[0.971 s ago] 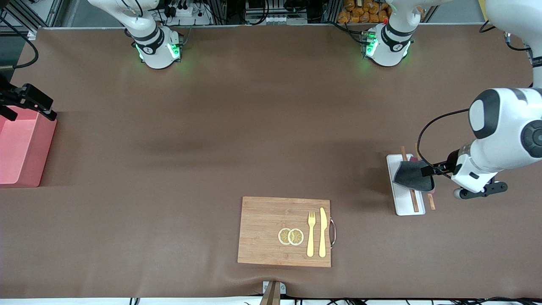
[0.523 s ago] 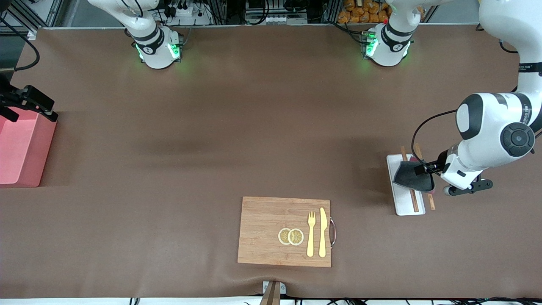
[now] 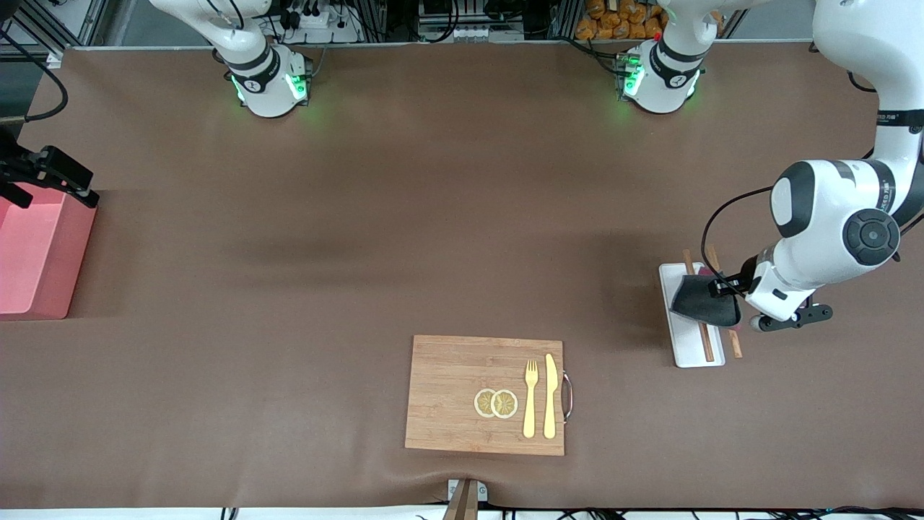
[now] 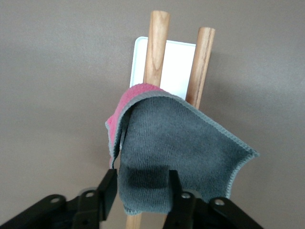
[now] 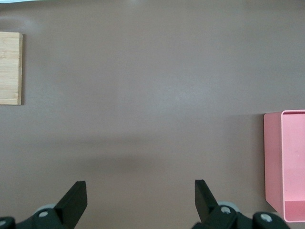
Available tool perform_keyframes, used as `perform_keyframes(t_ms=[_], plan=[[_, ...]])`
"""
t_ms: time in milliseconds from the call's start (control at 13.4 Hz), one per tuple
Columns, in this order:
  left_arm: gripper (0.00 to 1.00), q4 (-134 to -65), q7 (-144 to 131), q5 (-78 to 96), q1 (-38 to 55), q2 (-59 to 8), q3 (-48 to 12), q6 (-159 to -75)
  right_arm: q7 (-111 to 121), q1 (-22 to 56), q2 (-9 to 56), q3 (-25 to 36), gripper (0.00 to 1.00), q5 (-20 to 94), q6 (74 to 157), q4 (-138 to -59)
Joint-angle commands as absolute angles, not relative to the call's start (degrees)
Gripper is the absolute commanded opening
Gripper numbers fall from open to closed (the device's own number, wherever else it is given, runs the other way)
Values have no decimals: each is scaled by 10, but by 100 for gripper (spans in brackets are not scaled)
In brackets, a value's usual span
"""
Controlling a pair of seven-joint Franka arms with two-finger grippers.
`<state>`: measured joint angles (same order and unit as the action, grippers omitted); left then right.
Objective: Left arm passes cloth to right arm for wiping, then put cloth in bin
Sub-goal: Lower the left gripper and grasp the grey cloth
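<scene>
The cloth (image 3: 700,302), dark grey with a magenta-red underside, hangs over two wooden sticks (image 3: 706,343) on a white tray (image 3: 686,347) at the left arm's end of the table. My left gripper (image 3: 716,289) is at the cloth's edge. In the left wrist view its partly open fingers (image 4: 107,188) stand on either side of a fold of the cloth (image 4: 181,143), and the left gripper (image 4: 140,177) is over one stick (image 4: 157,47). My right gripper (image 3: 54,173) waits open and empty over the table by the pink bin (image 3: 36,253). The right wrist view shows the right gripper (image 5: 138,188) and the bin (image 5: 286,162).
A wooden board (image 3: 447,390) lies near the table's front edge and carries a yellow fork (image 3: 530,397), a knife (image 3: 550,396) and two lemon slices (image 3: 496,403). Its edge shows in the right wrist view (image 5: 10,67). Bare brown mat lies between board, tray and bin.
The left arm has swung in and its gripper has slid a little farther onto the cloth's edge. The cloth, tray and right arm have not moved.
</scene>
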<state>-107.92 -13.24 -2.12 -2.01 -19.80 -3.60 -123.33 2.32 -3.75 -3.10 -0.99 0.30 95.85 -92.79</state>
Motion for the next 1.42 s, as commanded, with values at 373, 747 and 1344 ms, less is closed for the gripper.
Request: perform_keyframes(t_ms=[373, 747, 1344], plan=[[16, -1086, -141, -34, -21, -200, -39, -1252, 17, -40, -26, -11, 100, -2, 955, -927], [0, -1085, -141, -34, -21, -206, -39, -1254, 18, -40, -25, -11, 100, -2, 955, -927], [0, -1079, -141, -33, -18, -146, -71, -1235, 9, -41, -27, -11, 100, 18, 936, -921]])
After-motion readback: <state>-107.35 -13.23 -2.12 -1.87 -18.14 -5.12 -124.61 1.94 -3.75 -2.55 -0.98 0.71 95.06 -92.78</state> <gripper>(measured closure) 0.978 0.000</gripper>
